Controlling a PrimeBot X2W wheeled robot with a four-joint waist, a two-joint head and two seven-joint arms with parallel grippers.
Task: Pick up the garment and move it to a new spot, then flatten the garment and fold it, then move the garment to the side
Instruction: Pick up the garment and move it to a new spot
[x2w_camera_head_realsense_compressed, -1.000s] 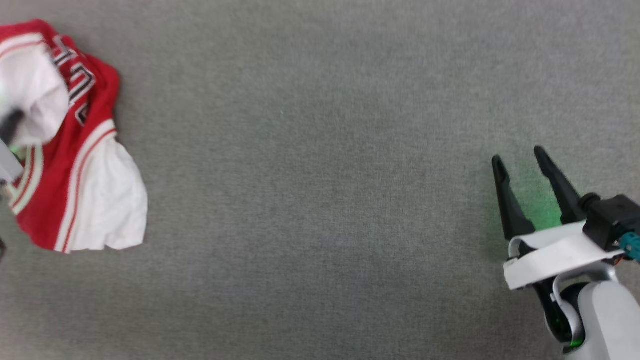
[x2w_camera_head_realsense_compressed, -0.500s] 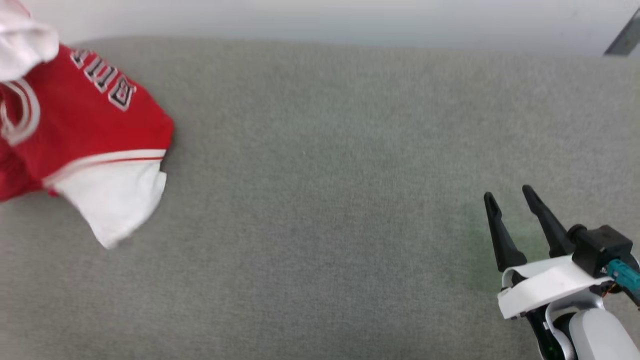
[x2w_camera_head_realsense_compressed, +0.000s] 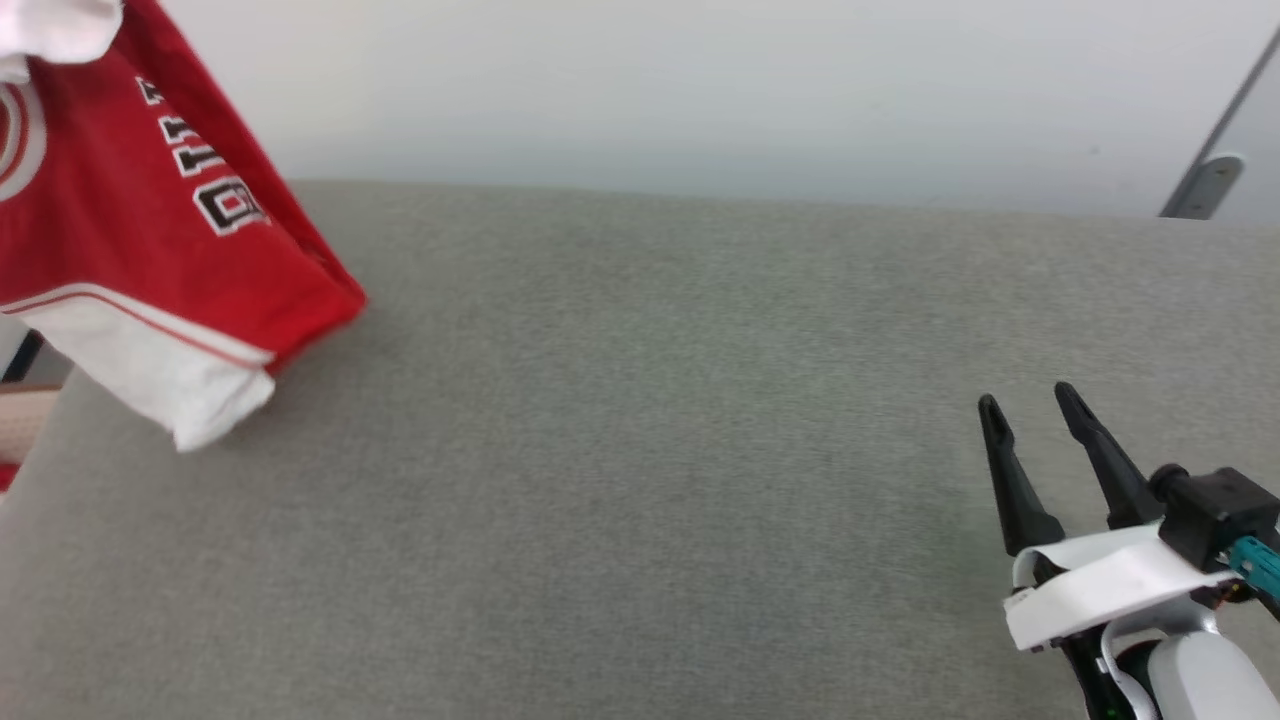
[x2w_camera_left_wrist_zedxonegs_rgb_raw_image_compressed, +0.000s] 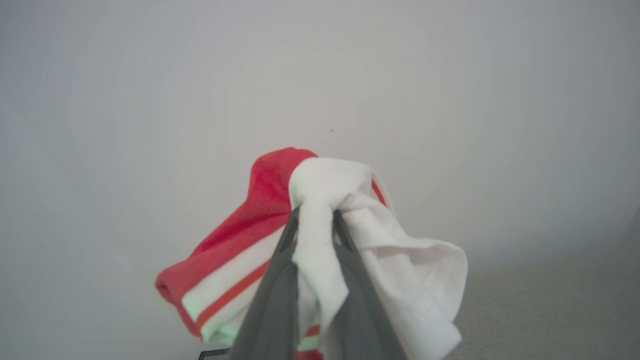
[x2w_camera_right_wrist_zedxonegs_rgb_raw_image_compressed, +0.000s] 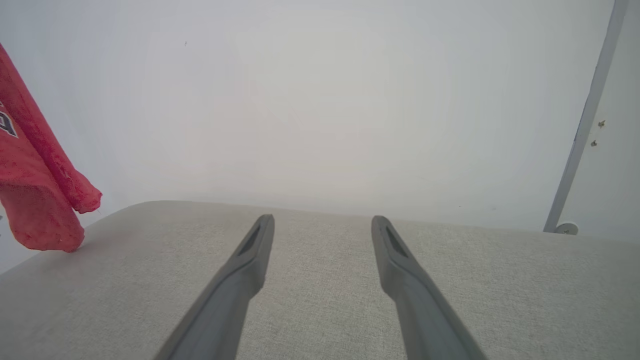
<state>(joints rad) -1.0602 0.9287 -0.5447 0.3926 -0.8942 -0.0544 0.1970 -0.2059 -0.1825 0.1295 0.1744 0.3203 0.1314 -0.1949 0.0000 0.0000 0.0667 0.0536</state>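
We hold the shirt (x2w_camera_left_wrist_zedxonegs_rgb_raw_image_compressed: 240, 235) up in our left gripper (x2w_camera_left_wrist_zedxonegs_rgb_raw_image_compressed: 315, 215). In the left wrist view the two dark fingers are clenched on a bunched fold of white cloth that bulges out above their tips. Red cloth with white and red stripes droops toward seven o'clock, and a white sleeve sags toward four o'clock. Behind it is the pale wall (x2w_camera_left_wrist_zedxonegs_rgb_raw_image_compressed: 150, 75), with a corner of the grey top (x2w_camera_left_wrist_zedxonegs_rgb_raw_image_compressed: 550, 310) at five o'clock.

In the head view the shirt (x2w_camera_head_realsense_compressed: 130, 230) hangs at ten o'clock and runs off the upper and left edges. Its red body carries black-and-white lettering and part of a white ring. A thin stripe parts the red from a white panel at the low end. That end hangs over the left border of the grey top and throws a soft shadow on it. We cannot tell whether the cloth touches it there.

Our right gripper (x2w_camera_head_realsense_compressed: 1027, 398) sits at four o'clock in the same view, well apart from the shirt, with its fingers pointing toward twelve. Its jaws are released, spread wide with nothing between them. The right wrist view shows bare grey fabric in the gap and a red corner of the shirt (x2w_camera_right_wrist_zedxonegs_rgb_raw_image_compressed: 35, 210) at nine o'clock. A grey strip (x2w_camera_head_realsense_compressed: 1215, 150) slants across the wall at two o'clock.
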